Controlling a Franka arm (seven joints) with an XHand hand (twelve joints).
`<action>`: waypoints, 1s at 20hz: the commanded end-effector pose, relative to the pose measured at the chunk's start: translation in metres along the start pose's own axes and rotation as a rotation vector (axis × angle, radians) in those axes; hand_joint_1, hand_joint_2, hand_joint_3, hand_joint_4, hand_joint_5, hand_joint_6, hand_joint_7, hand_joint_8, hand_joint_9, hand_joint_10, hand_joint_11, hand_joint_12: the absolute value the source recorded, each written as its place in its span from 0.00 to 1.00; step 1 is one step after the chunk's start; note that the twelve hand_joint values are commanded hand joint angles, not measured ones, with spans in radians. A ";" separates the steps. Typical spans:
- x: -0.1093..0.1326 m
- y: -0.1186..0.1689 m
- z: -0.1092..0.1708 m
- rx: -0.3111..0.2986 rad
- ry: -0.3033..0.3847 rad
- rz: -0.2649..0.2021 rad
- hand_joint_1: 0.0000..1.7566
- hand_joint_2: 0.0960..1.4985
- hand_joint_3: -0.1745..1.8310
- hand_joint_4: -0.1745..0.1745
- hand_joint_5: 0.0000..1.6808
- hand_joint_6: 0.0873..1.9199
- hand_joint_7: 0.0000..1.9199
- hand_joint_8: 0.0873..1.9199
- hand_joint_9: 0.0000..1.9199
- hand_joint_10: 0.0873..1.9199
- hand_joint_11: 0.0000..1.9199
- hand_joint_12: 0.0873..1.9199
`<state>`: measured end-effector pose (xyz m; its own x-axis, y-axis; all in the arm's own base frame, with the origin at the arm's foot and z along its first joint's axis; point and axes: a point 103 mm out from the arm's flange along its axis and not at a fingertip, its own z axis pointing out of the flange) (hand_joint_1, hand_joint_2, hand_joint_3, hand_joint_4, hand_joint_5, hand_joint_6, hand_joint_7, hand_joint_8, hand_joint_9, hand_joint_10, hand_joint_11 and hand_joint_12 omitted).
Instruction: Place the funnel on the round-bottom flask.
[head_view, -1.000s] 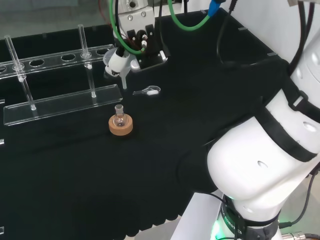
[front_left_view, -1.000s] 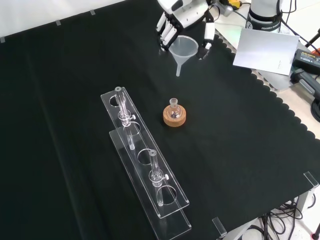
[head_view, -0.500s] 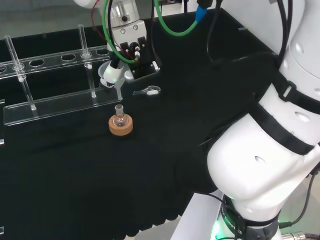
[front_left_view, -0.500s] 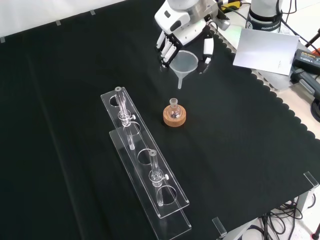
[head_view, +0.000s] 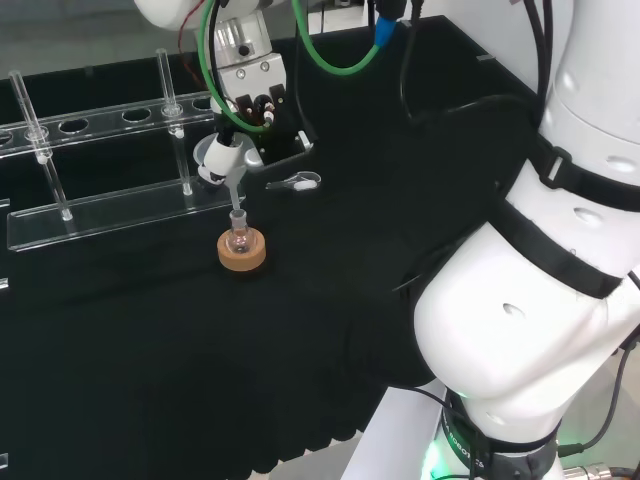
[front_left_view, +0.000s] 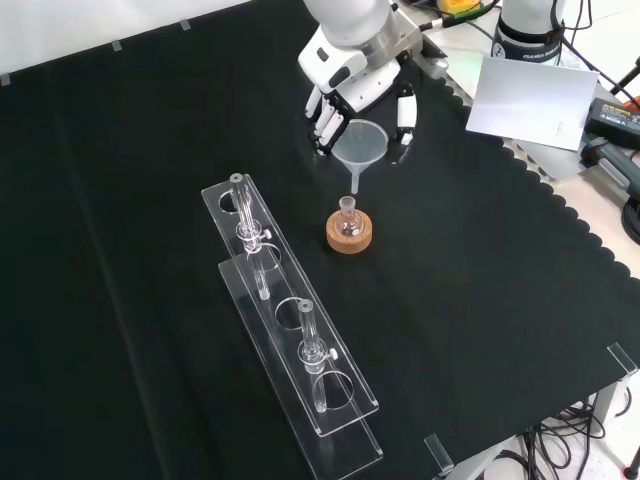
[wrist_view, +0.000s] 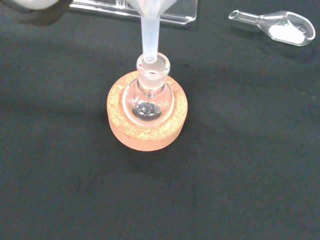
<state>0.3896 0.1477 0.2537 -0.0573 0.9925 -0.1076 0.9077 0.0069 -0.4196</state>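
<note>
One funnel hanging right over the flask neck

So the hand (front_left_view: 352, 82) comes in from the top of the front view, fingers (front_left_view: 321, 112) and thumb curled round the rim of a clear funnel (front_left_view: 359, 146), so it's grasping the funnel and carrying it off the cloth. Cone is up, stem points straight down.

The little round-bottom flask (front_left_view: 347, 222) sits upright in a cork ring (front_left_view: 349, 236) on the black worktop (front_left_view: 480, 300), just below the hand in the front view. In the wrist view the funnel's stem tip (wrist_view: 150, 40) lines up with the flask's open neck (wrist_view: 153, 66), sitting at the mouth or just above it. Can't really tell from these shots whether the tip is already inside the neck or a hair over it. The head view shows the same thing: stem over the neck, funnel (head_view: 222, 160) above the flask (head_view: 238, 234).

There's something dark at the bottom of the flask bulb, too small to tell what.

Other stuff around: a clear plastic test-tube rack (front_left_view: 290, 330) lies left of the flask in the front view, with a couple of glass tubes (front_left_view: 309, 330) standing in it. A small clear scoop with white powder (wrist_view: 280, 29) lies on the cloth near the flask, apart from it.
</note>
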 end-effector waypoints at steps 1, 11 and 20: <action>-0.003 0.008 0.005 -0.007 0.017 -0.006 0.45 0.50 0.36 0.42 0.35 0.26 0.40 0.32 0.56 0.17 0.33 0.63; -0.005 0.012 0.011 -0.020 0.036 -0.015 0.45 0.50 0.36 0.42 0.35 0.26 0.40 0.33 0.56 0.17 0.33 0.63; -0.006 0.015 0.017 -0.005 0.040 -0.009 0.45 0.50 0.36 0.42 0.35 0.27 0.39 0.33 0.56 0.18 0.33 0.63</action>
<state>0.3955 0.1426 0.2379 -0.0533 0.9966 -0.0626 0.9112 0.0229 -0.4113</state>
